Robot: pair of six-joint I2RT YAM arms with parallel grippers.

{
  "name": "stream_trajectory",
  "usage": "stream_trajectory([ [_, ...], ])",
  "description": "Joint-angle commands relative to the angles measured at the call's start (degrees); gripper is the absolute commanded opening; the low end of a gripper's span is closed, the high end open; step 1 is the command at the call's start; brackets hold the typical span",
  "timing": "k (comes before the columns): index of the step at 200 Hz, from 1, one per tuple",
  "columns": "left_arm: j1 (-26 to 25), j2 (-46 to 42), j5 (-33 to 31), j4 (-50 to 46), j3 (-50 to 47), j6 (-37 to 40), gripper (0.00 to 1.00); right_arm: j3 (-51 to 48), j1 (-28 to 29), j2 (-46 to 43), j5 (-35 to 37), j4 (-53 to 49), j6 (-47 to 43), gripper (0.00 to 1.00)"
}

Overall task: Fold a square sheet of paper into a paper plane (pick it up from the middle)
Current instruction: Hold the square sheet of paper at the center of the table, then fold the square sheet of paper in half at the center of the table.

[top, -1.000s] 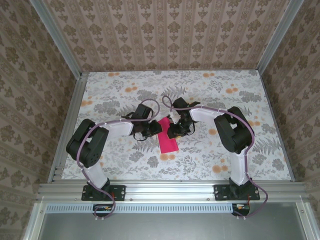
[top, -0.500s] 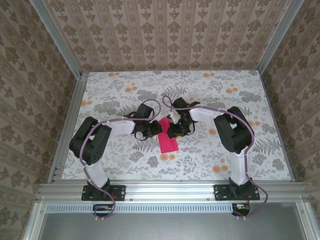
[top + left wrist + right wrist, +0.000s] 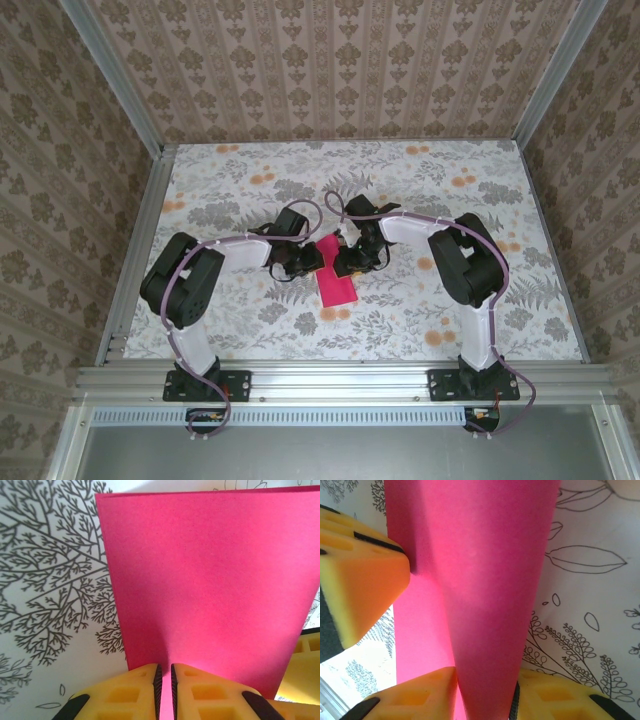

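Pink-red paper lies near the middle of the top camera's view, on the flowery table. From up there it looks like a long, thin shape, not a square. The left gripper and the right gripper are near the middle of its length, one on each side.

The wrist cameras are much closer. In the left wrist view the paper is a wide flat piece with straight edges and a sharp corner at the upper left. The left gripper's yellow fingers at the bottom are squeezed nearly together, pinching the paper's edge in the thin gap.

In the right wrist view a part of the paper stands up like a tall flap, wide at the top of the frame and narrow at the bottom. The right gripper's fingers press on both sides of that flap and hold it. One yellow finger of the left gripper touches the paper at the left edge.
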Motion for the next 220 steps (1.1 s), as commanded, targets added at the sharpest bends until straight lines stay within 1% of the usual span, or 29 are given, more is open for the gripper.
stream_trajectory([
  [1, -0.2, 2.2, -1.3, -5.3, -0.9, -0.4, 0.16, -2.1, -1.4, -0.3, 6.3, -2.8, 3.0, 0.40],
  [17, -0.3, 2.6, -1.5, -5.5, -1.3, -0.2, 0.16, -3.3, -2.2, -3.7, 3.9, -1.2, 5.2, 0.45],
  [39, -0.3, 3.3, -1.6, -5.9, -1.5, 0.2, 0.15, -4.6, -3.1, -9.1, 2.6, -0.2, 6.7, 0.51],
  [66, -0.3, 3.8, -1.4, -5.9, -1.6, 0.3, 0.14, -5.4, -4.1, -14.7, 1.5, 1.1, 7.2, 0.52],
  [80, -0.3, 4.0, -1.4, -6.0, -1.4, 0.3, 0.14, -5.2, -4.0, -15.7, -1.5, 1.7, 6.9, 0.48],
  [98, -0.3, 4.2, -1.4, -6.1, -1.4, 0.4, 0.14, -4.4, -3.1, -15.0, -4.2, 1.8, 6.5, 0.36],
  [123, -0.3, 4.4, -1.7, -6.7, -1.1, 0.2, 0.13, -3.0, -0.9, -12.6, -3.9, 1.0, 6.7, 0.23],
  [138, -0.3, 4.6, -2.0, -7.2, -0.9, -0.2, 0.13, -2.6, 0.2, -11.2, -4.0, 1.6, 7.6, 0.18],
  [170, -0.4, 5.1, -1.9, -7.5, -0.7, -0.7, 0.12, -0.9, 2.7, -7.6, -3.7, 2.1, 9.2, 0.15],
  [220, -0.4, 5.7, -1.7, -8.5, -0.1, -0.3, 0.11, 2.3, 3.0, -3.1, -1.7, 3.0, 12.2, 0.12],
])
